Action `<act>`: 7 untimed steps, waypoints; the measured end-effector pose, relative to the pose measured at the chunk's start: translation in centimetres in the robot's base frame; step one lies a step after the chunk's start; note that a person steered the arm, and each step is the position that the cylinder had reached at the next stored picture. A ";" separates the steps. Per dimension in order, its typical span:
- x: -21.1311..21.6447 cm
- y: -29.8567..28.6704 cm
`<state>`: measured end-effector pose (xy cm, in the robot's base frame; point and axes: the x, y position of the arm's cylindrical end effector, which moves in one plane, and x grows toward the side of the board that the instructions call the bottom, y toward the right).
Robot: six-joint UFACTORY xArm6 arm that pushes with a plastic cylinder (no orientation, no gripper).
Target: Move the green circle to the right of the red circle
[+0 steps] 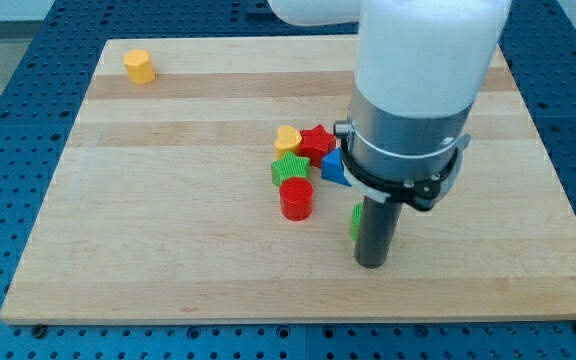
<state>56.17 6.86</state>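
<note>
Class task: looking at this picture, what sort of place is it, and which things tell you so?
Probably a robotics lab bench: a wooden board lies on a blue perforated table, a white robot arm pushes with my tip, and small blocks like the red circle serve as test pieces.

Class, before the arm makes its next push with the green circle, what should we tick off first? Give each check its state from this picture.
1. Red circle in plain sight: ok.
2. Green circle located: ok, though only a green sliver shows at the rod's left edge, so shape cannot tell.
3. My tip beside that green block: ok, it is at the block's near side.
4. Green block already to the view's right of the red circle: ok.
5. Gap between them free of other blocks: ok.
6. Second green block not confused with the target: ok, it sits above the red circle.
</note>
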 end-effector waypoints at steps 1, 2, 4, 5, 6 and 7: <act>-1.1 0.0; -1.1 0.9; -1.1 3.1; -1.1 3.1; -1.4 3.0; -2.1 3.0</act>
<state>54.11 9.87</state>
